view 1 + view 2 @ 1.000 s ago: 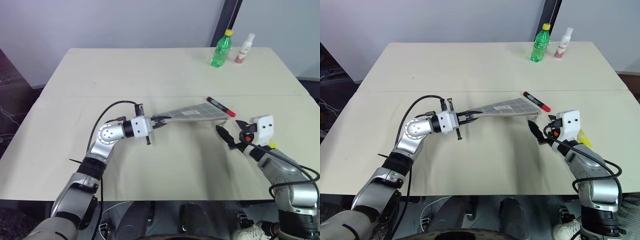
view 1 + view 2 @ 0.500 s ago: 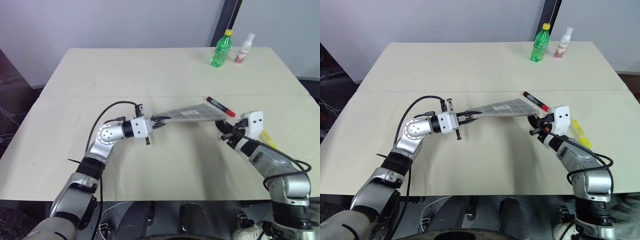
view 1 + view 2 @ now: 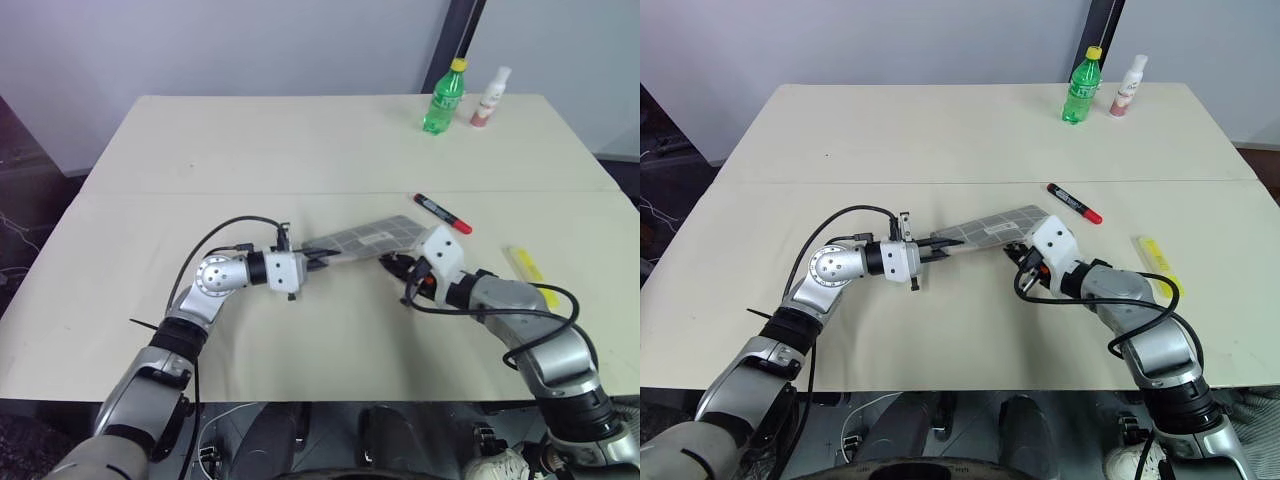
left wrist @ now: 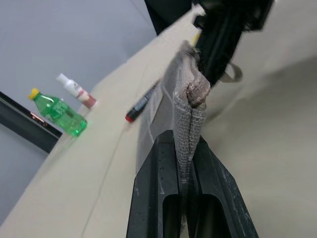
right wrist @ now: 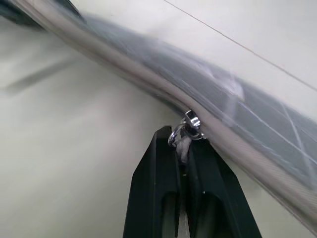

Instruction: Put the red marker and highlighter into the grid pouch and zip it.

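Observation:
The grid pouch (image 3: 375, 236) hangs just above the table, stretched between both grippers. My left gripper (image 3: 318, 258) is shut on its left end, with the fabric edge pinched between the fingers (image 4: 163, 198). My right gripper (image 3: 395, 265) is shut on the zipper pull (image 5: 190, 121) along the pouch's near edge, about midway along it. The red marker (image 3: 441, 213) lies on the table just beyond the pouch's right end. Further right, the yellow highlighter (image 3: 525, 264) lies flat on the table past my right forearm.
A green bottle (image 3: 442, 97) and a small white bottle (image 3: 489, 97) stand at the table's far right corner. A seam crosses the tabletop (image 3: 200, 193) just behind the pouch.
My right gripper shut at the pouch's right corner, then moved left along its near edge. The pouch and left hand sank slightly. The highlighter now shows beside the right forearm.

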